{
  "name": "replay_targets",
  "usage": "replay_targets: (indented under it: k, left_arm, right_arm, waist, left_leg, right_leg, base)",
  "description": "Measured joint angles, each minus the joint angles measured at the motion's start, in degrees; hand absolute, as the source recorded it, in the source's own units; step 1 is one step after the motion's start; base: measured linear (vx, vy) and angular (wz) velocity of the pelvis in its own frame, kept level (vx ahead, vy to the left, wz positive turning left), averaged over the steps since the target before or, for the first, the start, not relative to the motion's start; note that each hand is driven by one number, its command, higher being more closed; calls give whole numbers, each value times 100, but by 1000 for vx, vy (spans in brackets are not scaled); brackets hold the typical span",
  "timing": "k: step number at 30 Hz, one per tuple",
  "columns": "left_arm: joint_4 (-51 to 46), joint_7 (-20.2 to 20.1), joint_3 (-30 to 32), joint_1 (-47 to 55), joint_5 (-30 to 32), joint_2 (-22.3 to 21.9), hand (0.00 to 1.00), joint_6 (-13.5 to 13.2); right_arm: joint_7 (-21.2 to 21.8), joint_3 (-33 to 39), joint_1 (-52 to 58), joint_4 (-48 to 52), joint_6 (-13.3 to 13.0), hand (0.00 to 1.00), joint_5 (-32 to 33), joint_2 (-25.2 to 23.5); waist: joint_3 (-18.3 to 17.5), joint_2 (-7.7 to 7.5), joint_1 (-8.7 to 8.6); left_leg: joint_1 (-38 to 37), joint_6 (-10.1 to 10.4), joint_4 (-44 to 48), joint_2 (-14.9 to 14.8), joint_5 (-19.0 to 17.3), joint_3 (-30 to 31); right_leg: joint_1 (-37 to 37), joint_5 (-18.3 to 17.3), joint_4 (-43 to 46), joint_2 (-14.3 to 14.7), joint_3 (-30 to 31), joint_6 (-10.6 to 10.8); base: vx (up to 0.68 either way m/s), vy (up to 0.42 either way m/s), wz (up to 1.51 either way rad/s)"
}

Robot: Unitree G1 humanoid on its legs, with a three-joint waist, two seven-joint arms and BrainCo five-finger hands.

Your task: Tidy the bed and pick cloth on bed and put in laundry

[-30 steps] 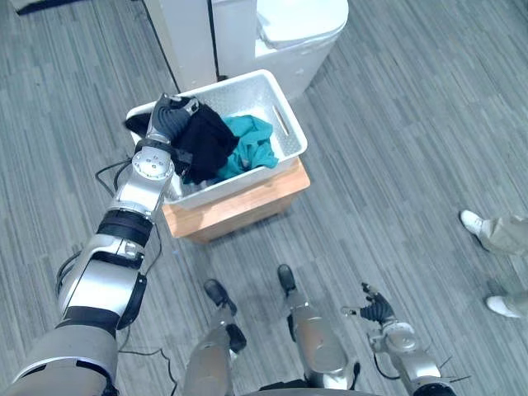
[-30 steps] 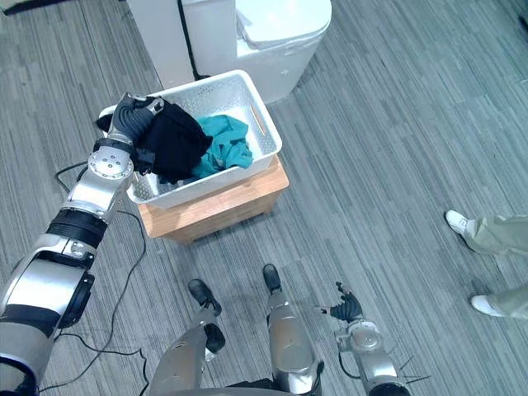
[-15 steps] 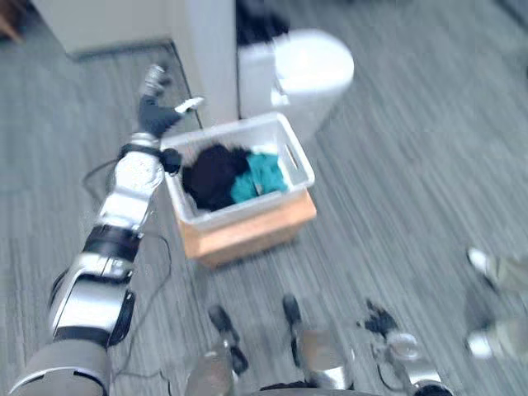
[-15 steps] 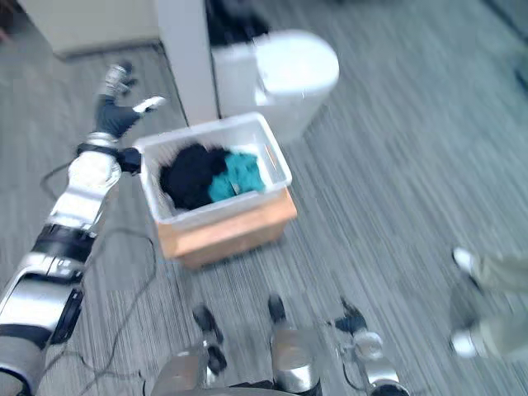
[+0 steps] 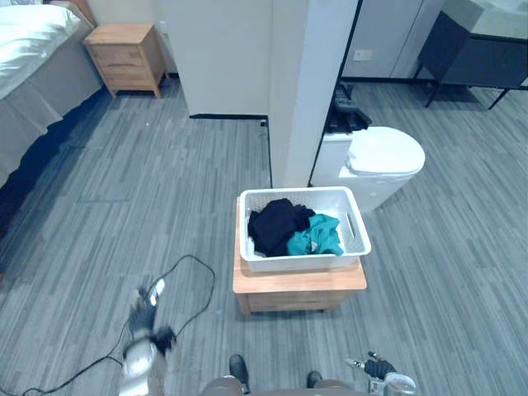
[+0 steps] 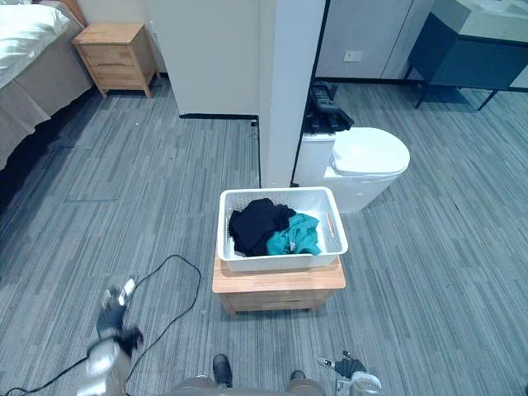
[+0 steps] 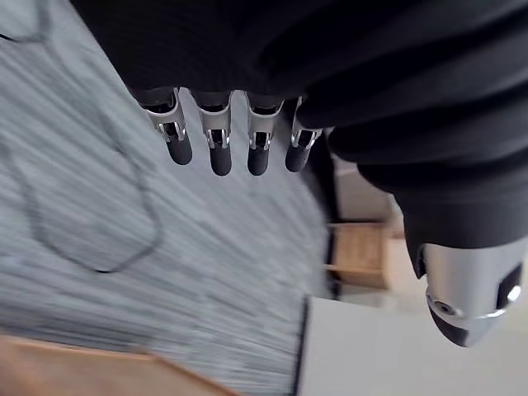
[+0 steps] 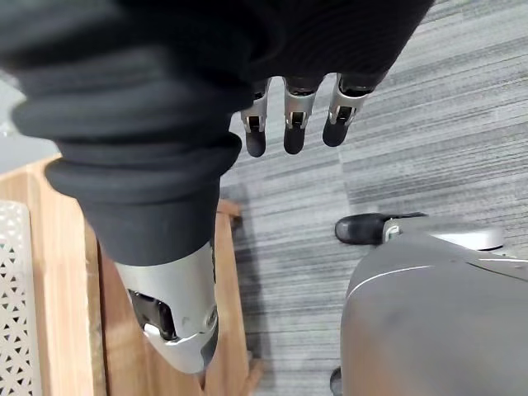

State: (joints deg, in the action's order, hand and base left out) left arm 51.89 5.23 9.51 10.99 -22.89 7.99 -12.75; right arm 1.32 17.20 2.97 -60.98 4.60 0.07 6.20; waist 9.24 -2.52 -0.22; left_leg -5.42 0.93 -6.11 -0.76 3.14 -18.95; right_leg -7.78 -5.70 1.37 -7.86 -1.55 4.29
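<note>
Lying heaped in the white laundry basket (image 5: 299, 264), the black cloth (image 5: 275, 224) touches the teal cloth (image 5: 318, 238) beside it, and the basket sits on a low wooden desk (image 5: 299, 286). Both pieces look soft, light and limp, so they would likely sag and trail when lifted rather than keep a shape. A thick bunched fold at the top of a heap seems the surest place to pinch. A single thin edge might slip free or catch on the basket's perforated wall. The bed (image 5: 29, 45) shows well apart at the far left under white bedding, and whether any garment lies on it cannot be told. The left robot hand (image 5: 147, 320) hangs low near the floor, its fingers (image 7: 219, 144) straight and holding nothing. The right robot hand (image 5: 376, 365) is likewise empty, with its fingers (image 8: 295, 124) extended.
</note>
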Motion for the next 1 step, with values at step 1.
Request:
replay_targets:
  k: [1]
  left_arm:
    - [208, -104, -6, 34, 3, -86, 0, 82]
  right_arm:
    - [1, 112, 13, -87, 3, 0, 0, -2]
  waist:
    - [-25, 48, 20]
  left_leg:
    - [-8, 1, 0, -13, 0, 0]
  right_leg:
    - [0, -25, 17, 10, -5, 3]
  base:
    - [0, 0, 0]
